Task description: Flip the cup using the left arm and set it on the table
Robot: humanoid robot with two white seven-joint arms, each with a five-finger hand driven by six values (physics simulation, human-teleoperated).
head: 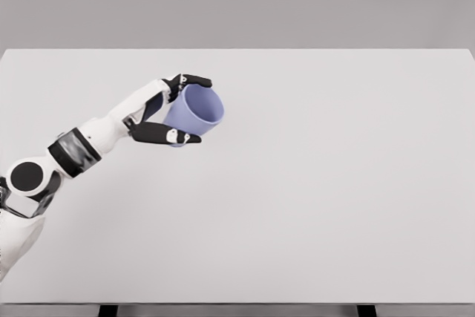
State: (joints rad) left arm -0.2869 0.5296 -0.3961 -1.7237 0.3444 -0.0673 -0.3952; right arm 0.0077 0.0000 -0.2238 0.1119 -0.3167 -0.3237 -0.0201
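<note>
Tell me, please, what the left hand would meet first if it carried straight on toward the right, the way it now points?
Nothing, apparently: past the left hand and its blue cup only bare table shows, though depth is uncertain.

The left arm entered from the lower left and extended up and to the right. The left hand (172, 109) was clamped closed, dark fingers (194, 80) above and thumb below. The right arm was not visible.
</note>
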